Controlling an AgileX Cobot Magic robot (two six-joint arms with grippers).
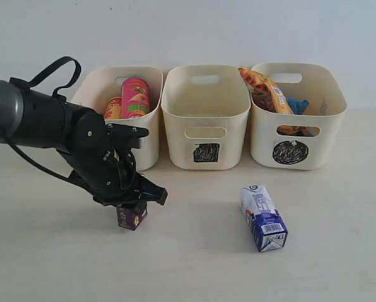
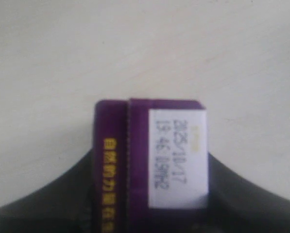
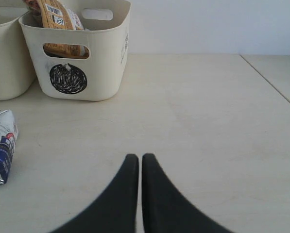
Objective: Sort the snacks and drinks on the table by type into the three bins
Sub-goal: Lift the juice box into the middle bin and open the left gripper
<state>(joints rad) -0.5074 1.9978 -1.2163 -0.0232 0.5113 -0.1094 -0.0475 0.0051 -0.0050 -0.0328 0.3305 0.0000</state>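
Note:
The dark purple carton stands on the table in front of the left bin. My left gripper reaches down over it, and its black fingers press against both sides of the carton. The white and blue carton lies on its side before the middle bin and the right bin. My right gripper is shut and empty above bare table; the exterior view does not show it.
A pink tube and an orange-yellow tube stand in the left bin. An orange bag and a blue bag fill the right bin, marked with a circle. The middle bin, marked with a square, looks empty.

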